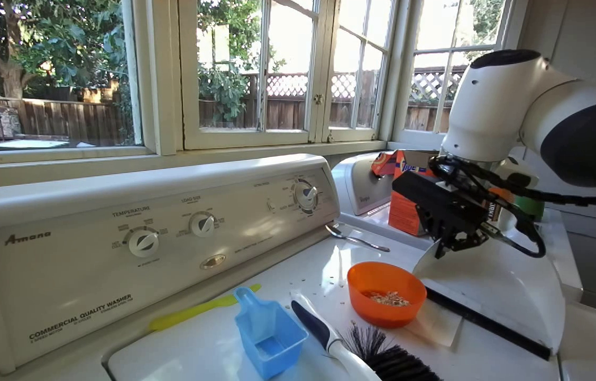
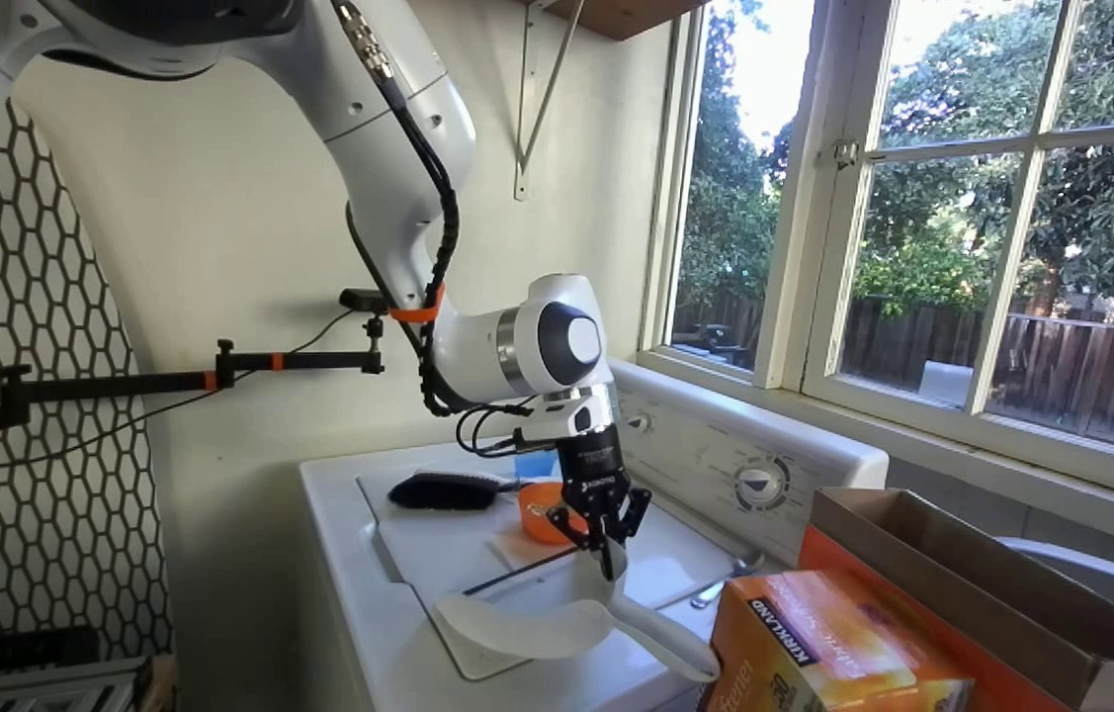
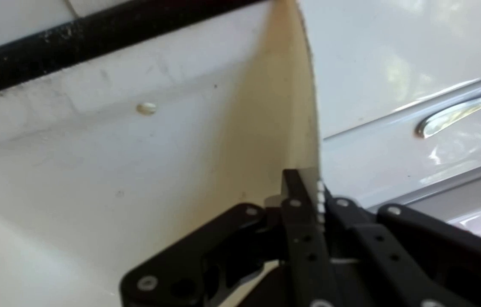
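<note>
Clearly, we had the tool (image 3: 310,187) clamped onto the white dustpan (image 1: 498,288), its thin side wall pinched between black fingers (image 3: 295,187); in the wrist view that wall ran from the grip towards twelve o'clock. In an exterior view we saw the dustpan at three o'clock from the orange bowl (image 1: 361,296), its black lip (image 1: 488,323) near the bowl and a paper sheet (image 1: 443,324) on the surface (image 1: 298,267). Its unheld handle (image 2: 670,643) pointed towards half past four from the tool in an exterior view, near an orange carton (image 2: 814,633).

We judged the grasp itself done, though we could not tell whether the dustpan rested on the surface or hung slightly above it. Beyond that, little looked finished to us. Inside the dustpan we made out one pale flake (image 3: 146,108), at ten o'clock in the wrist view, while loose flakes (image 1: 331,277) dotted the surface between nine and ten o'clock from the bowl, and a small heap of flakes (image 1: 390,299) lay in the bowl itself. At seven o'clock from the bowl we found the brush (image 1: 350,360), lying unheld. We also noted, around the bowl, a blue scoop (image 1: 268,349) between eight and nine o'clock, a yellow-green utensil (image 1: 192,314) at nine, a silvery utensil (image 1: 358,241) at eleven and a detergent box (image 1: 404,216) at twelve.
</note>
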You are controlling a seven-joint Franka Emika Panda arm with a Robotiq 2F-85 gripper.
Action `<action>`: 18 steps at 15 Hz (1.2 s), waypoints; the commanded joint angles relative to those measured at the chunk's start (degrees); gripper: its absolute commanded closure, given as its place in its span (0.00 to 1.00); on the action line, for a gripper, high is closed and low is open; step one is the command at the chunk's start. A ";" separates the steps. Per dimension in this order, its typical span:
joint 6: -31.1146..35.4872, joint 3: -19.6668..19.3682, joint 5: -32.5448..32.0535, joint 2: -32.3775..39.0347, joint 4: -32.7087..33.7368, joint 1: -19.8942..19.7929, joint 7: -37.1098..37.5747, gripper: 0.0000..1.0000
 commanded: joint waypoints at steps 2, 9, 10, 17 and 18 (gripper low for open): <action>2.49 -0.97 0.02 2.64 2.12 1.26 0.69 0.56; 0.97 -1.99 -1.04 2.62 3.82 3.30 0.55 0.01; 0.77 -2.13 -1.38 2.26 4.06 3.64 0.66 0.00; -6.78 -1.64 -1.20 0.21 9.31 5.00 1.58 0.00; -8.22 -1.29 -0.75 0.08 10.15 4.97 1.51 0.00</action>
